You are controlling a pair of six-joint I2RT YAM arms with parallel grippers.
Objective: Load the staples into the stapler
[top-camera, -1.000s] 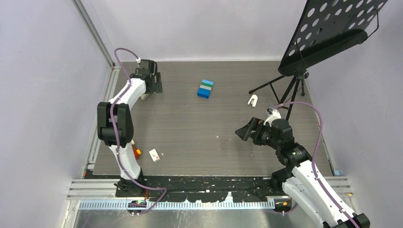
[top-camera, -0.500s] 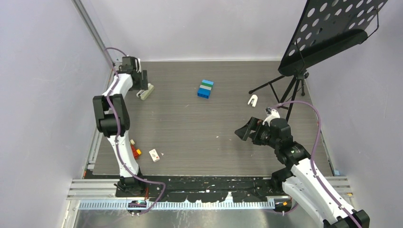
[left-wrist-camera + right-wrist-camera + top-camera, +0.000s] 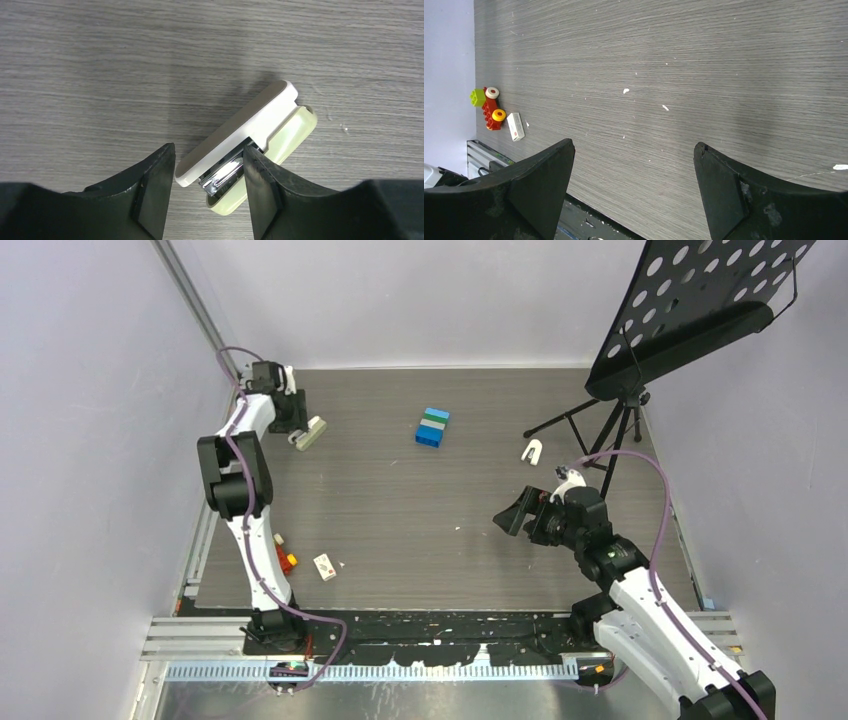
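Drawn back to the far-left corner since a second ago, the left hand [image 3: 207,156] half-narrowed, flanks the one stapler [image 3: 250,125]; whether it pinches, I cannot tell. One staples box [image 3: 324,566] lies near-left on the bench [image 3: 400,520]. The right hand [image 3: 634,145] is spread wide, empty.

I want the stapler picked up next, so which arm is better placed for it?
Left. The left tool straddles the stapler's end at the table's far left corner; the right tool hangs open well across the table from it.
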